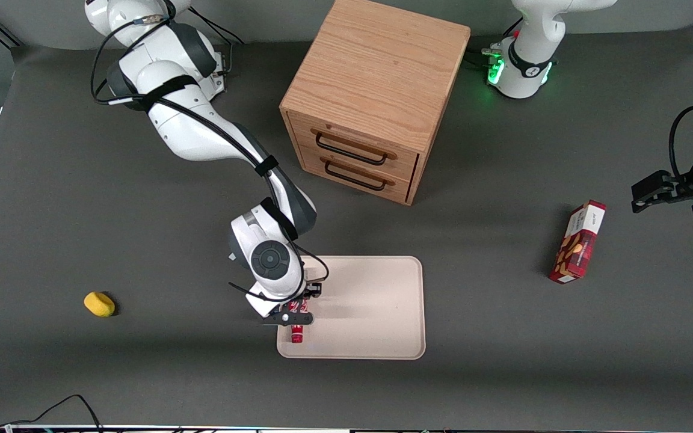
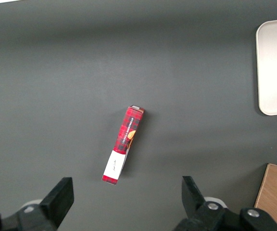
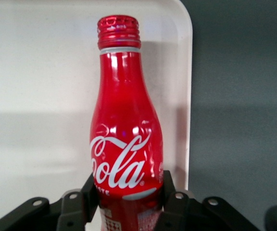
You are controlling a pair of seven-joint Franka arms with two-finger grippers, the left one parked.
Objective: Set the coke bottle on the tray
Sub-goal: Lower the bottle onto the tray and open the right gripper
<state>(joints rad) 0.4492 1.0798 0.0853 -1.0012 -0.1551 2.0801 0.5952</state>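
My right gripper is shut on the coke bottle, a slim red bottle with white script and a red cap. It holds the bottle over the cream tray, at the tray's corner nearest the camera on the working arm's end. In the right wrist view the black fingers press both sides of the bottle's lower body, with the tray beneath it and the tray's rim close beside it. I cannot tell whether the bottle touches the tray.
A wooden two-drawer cabinet stands farther from the camera than the tray. A red snack box lies toward the parked arm's end, also in the left wrist view. A yellow object lies toward the working arm's end.
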